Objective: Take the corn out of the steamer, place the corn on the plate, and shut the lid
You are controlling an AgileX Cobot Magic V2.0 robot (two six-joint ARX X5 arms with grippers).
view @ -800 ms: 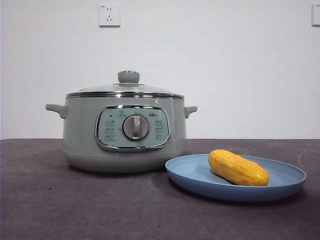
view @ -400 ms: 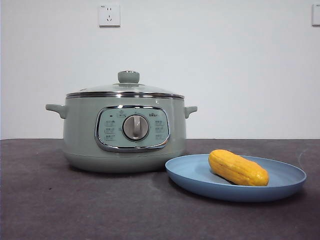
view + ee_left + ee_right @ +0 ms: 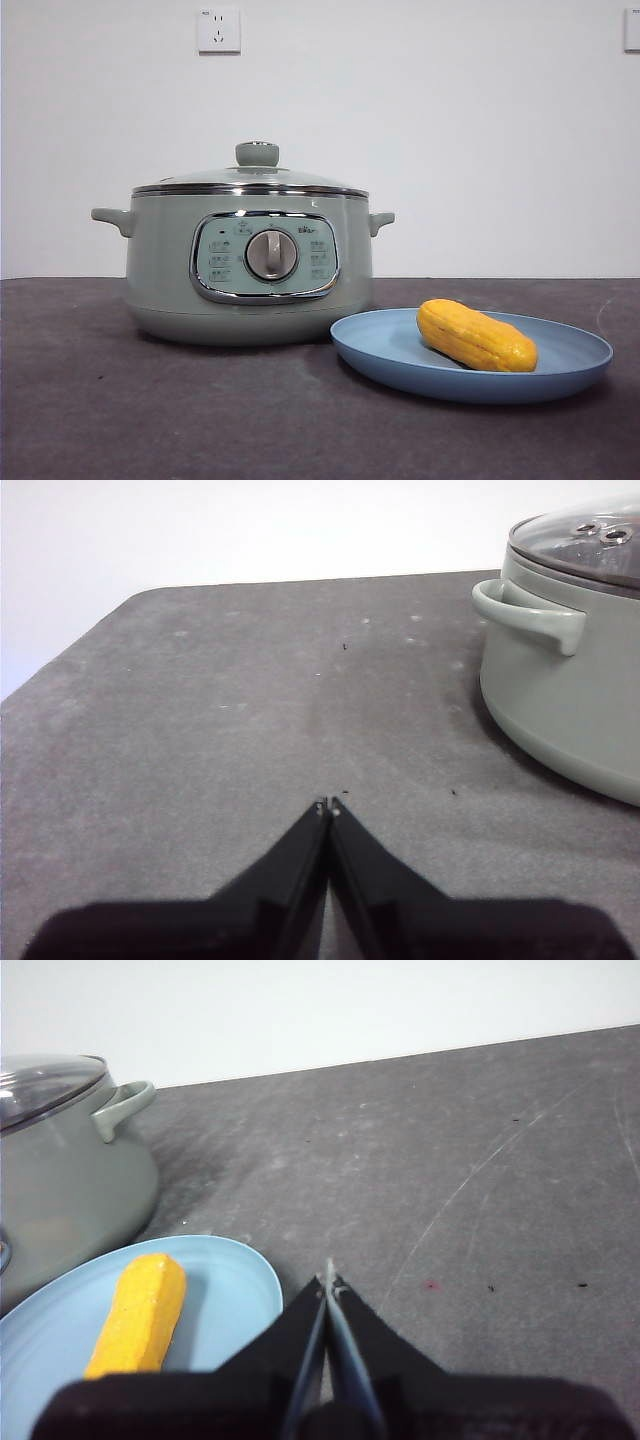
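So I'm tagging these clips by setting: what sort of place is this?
Probably a lab test bench set up as a kitchen, not a real one: a steamer and a plate with corn on a bare dark table, plain white wall, one socket.

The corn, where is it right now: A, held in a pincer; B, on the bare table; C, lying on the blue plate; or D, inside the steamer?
C: the corn lies on the plate, beside the steamer whose lid is on.

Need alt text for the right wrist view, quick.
The right pincer, shut and empty, hangs above the dark table beside the blue plate holding the corn. The lidded steamer stands just behind the plate.
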